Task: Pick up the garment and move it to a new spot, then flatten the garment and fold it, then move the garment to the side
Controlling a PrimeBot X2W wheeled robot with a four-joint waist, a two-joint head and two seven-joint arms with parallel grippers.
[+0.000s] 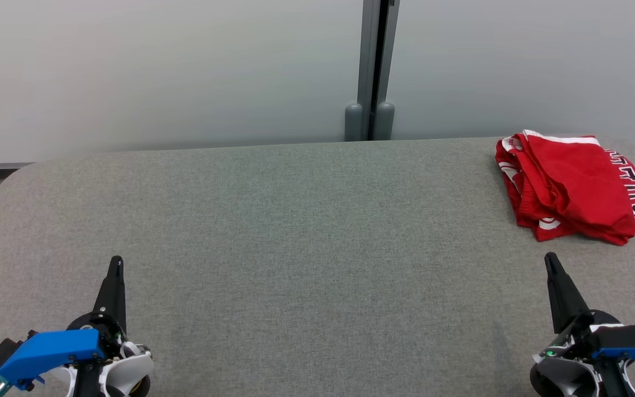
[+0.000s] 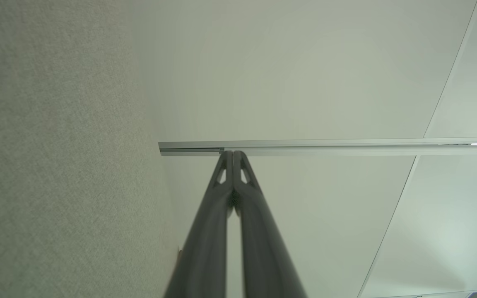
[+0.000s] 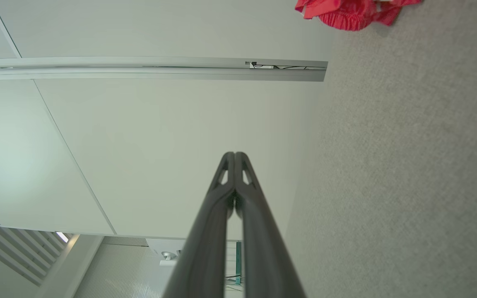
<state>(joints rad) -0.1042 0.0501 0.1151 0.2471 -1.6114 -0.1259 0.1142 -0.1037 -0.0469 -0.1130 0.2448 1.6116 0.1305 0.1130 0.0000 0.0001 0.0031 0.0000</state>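
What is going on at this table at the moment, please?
Nothing is being handled right now. The red garment with white lettering lies loosely folded at the far right of the grey fabric-covered table. The robot's left gripper and right gripper are both shut and empty, at the near side of the table, apart from the garment.
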